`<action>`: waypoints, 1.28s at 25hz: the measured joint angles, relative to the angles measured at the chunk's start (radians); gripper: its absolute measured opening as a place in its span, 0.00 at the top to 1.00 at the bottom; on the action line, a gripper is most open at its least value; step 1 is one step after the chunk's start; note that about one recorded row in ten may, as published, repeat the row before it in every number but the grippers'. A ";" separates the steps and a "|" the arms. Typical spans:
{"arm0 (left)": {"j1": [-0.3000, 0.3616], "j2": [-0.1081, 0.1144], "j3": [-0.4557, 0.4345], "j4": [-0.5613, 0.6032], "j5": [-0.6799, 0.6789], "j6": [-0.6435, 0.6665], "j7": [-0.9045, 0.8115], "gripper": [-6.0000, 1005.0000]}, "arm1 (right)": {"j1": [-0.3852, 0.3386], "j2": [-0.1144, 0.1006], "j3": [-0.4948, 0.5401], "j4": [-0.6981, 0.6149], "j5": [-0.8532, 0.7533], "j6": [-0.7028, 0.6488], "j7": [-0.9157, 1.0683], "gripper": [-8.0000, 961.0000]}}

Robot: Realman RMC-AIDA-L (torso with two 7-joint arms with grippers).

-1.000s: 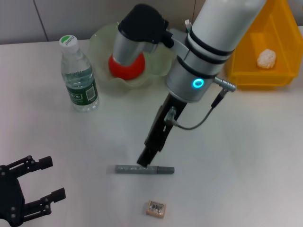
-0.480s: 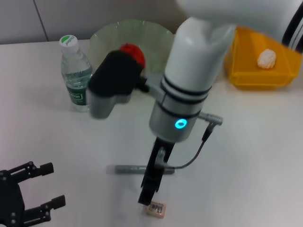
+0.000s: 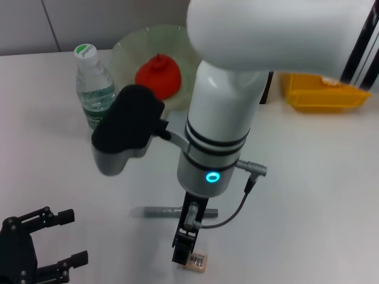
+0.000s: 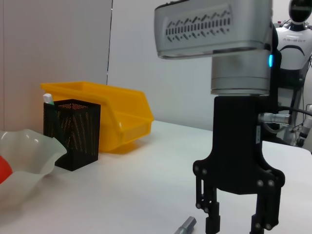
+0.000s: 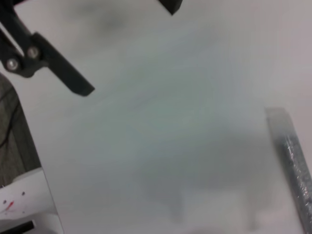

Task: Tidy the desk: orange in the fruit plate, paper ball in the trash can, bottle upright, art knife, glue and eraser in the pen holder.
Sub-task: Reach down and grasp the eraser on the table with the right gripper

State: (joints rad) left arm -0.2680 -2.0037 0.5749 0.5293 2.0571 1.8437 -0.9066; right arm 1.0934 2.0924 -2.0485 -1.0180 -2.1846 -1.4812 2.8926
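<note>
The orange (image 3: 158, 76) lies in the fruit plate (image 3: 127, 47), and the bottle (image 3: 92, 89) stands upright to its left. Near the front edge lies the eraser (image 3: 196, 261), with the grey art knife (image 3: 160, 211) just behind it. My right gripper (image 3: 181, 253) hangs low over the eraser's left end. The left wrist view shows this right gripper (image 4: 234, 225) open, with nothing between its fingers. My left gripper (image 3: 50, 245) rests open at the front left. The pen holder (image 4: 73, 132) stands before the trash can (image 4: 114, 114). The paper ball is hidden. I cannot make out the glue.
My right arm's big white forearm (image 3: 225, 118) fills the middle of the head view and covers much of the trash can (image 3: 323, 92). A white and green item (image 4: 48, 99) sticks up from the pen holder. The left gripper's fingers (image 5: 53, 68) show in the right wrist view.
My right arm has swung forward, carrying its gripper from the art knife down to the eraser. The orange is now uncovered and the paper ball is covered. The left gripper barely moved.
</note>
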 joint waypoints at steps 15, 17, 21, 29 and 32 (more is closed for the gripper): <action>-0.006 0.006 0.001 0.000 0.024 -0.004 -0.011 0.25 | 0.000 0.000 -0.067 -0.030 0.003 -0.012 0.064 0.43; -0.006 0.004 0.001 0.000 0.024 -0.004 -0.009 0.25 | -0.004 0.000 -0.072 -0.030 0.003 -0.005 0.065 0.44; -0.006 0.001 -0.002 -0.001 0.025 -0.005 -0.004 0.25 | -0.002 0.000 -0.087 -0.023 0.009 0.001 0.065 0.44; -0.010 -0.003 -0.002 -0.002 0.025 -0.009 -0.001 0.25 | 0.003 0.000 -0.123 -0.017 0.033 0.026 0.064 0.44; -0.009 -0.003 -0.002 -0.003 0.025 -0.011 -0.001 0.25 | 0.005 0.000 -0.137 -0.012 0.041 0.039 0.064 0.45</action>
State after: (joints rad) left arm -0.2771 -2.0064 0.5724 0.5267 2.0817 1.8329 -0.9073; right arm 1.0981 2.0923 -2.1856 -1.0302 -2.1431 -1.4425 2.9571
